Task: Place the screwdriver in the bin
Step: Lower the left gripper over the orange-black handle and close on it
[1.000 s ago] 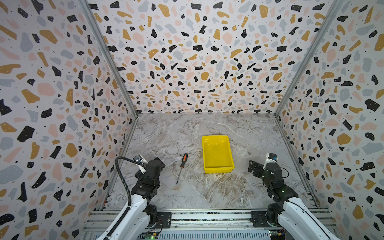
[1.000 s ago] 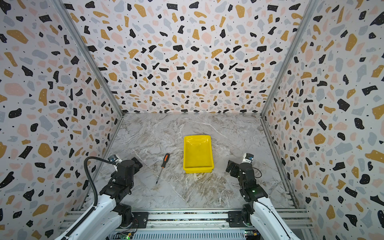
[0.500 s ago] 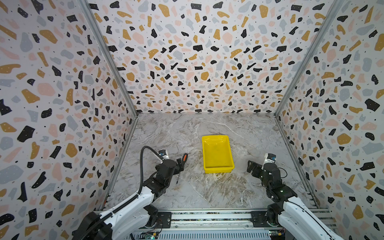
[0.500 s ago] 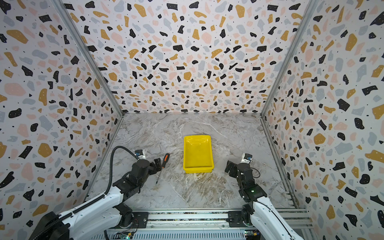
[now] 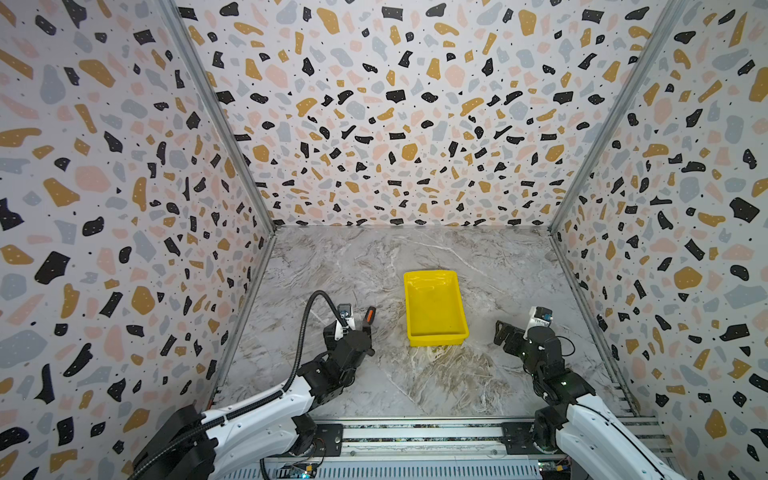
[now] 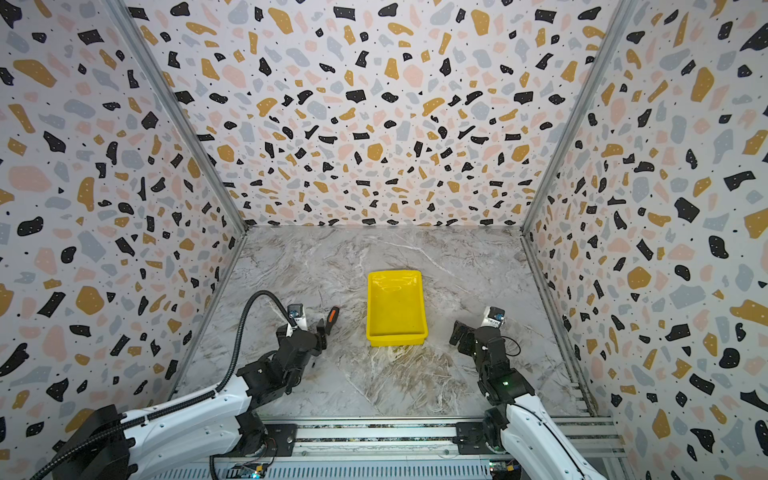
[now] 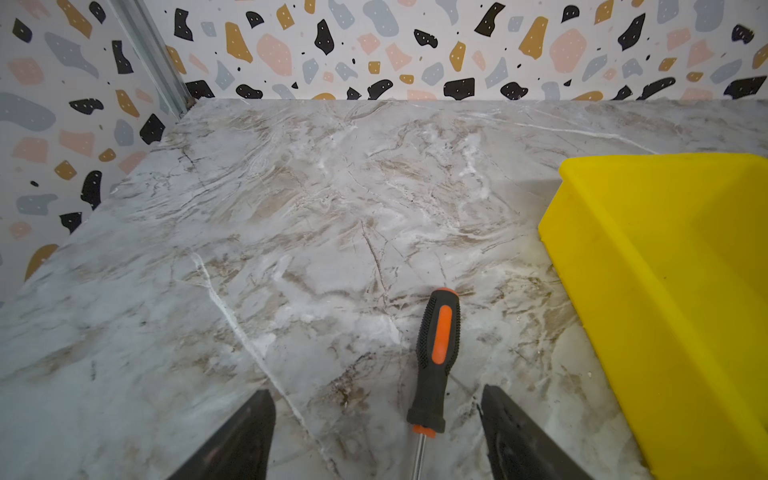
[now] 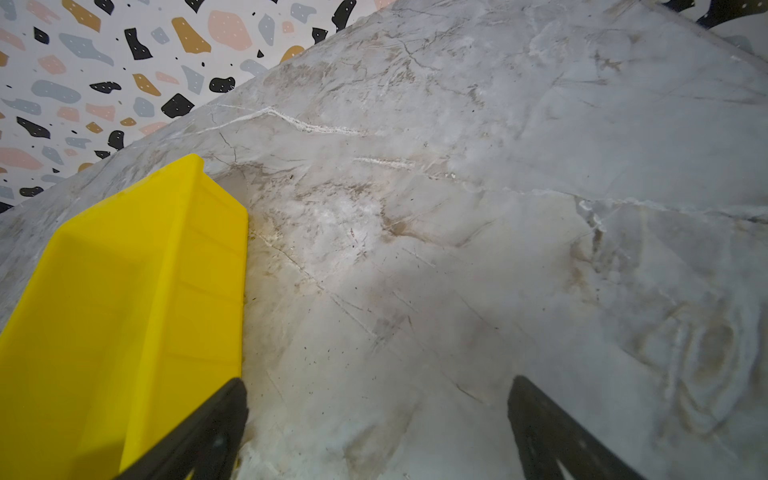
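Left wrist view gives you the left tool [image 7: 376, 392] low over the bench [image 7: 291, 208], jaws parted and gripping nothing. The screwdriver [image 7: 438, 345] lies flat between them, handle pointing far, touching neither. Just right of it sits the bin [image 7: 615, 299]. Your right tool [image 8: 378, 384], near the bin's right side, gapes wide, holding nothing.

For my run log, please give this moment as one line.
left gripper: open, fingers either side of screwdriver | screwdriver: on table | bin: empty | right gripper: open, empty
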`<action>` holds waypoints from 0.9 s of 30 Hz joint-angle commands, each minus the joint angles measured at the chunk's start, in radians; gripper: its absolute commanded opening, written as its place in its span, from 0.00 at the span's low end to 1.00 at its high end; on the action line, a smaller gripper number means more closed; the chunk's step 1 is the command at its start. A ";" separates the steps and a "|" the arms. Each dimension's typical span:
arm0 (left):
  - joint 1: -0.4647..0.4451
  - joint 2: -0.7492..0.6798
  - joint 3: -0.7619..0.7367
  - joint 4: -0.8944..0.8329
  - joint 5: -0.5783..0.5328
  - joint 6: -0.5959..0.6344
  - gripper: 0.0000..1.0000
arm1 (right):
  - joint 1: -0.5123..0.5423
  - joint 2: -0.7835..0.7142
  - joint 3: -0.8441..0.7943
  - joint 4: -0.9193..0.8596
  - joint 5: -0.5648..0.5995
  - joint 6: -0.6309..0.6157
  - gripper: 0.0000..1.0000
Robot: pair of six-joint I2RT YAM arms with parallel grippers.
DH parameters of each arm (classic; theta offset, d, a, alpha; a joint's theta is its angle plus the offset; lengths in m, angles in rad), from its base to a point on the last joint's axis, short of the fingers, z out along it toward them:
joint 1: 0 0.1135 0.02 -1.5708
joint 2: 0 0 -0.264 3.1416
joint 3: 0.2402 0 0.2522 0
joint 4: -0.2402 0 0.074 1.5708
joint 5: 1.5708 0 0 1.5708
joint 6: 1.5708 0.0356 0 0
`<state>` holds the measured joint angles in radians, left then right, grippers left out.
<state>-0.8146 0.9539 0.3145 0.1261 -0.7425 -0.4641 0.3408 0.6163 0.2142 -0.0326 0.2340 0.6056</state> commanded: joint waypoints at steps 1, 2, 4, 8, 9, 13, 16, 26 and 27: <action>0.004 0.050 0.010 0.054 0.003 0.036 0.73 | 0.006 0.003 0.019 -0.007 0.010 0.011 0.99; 0.004 0.086 0.026 0.045 0.010 0.042 0.72 | 0.007 0.003 0.019 -0.006 0.005 0.011 0.99; 0.007 0.159 0.071 0.015 0.012 0.044 0.71 | 0.007 0.002 0.020 -0.008 0.004 0.011 0.99; 0.053 0.279 0.144 -0.039 0.062 0.050 0.69 | 0.007 -0.009 0.019 -0.015 0.004 0.011 0.99; 0.083 0.287 0.142 -0.030 0.111 0.054 0.68 | 0.007 -0.012 0.018 -0.018 0.005 0.011 0.99; 0.152 0.292 0.135 -0.017 0.198 0.047 0.68 | 0.008 -0.036 0.013 -0.024 0.006 0.013 0.99; 0.152 0.303 0.135 -0.011 0.230 0.056 0.67 | 0.009 -0.047 0.008 -0.026 0.007 0.014 0.99; 0.152 0.512 0.267 -0.125 0.235 0.048 0.55 | 0.009 -0.050 0.010 -0.032 0.010 0.018 0.99; 0.152 0.530 0.279 -0.135 0.234 0.048 0.54 | 0.009 -0.052 0.010 -0.033 0.010 0.018 0.99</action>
<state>-0.6632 1.4521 0.5556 0.0402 -0.5053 -0.4175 0.3447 0.5755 0.2142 -0.0471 0.2329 0.6132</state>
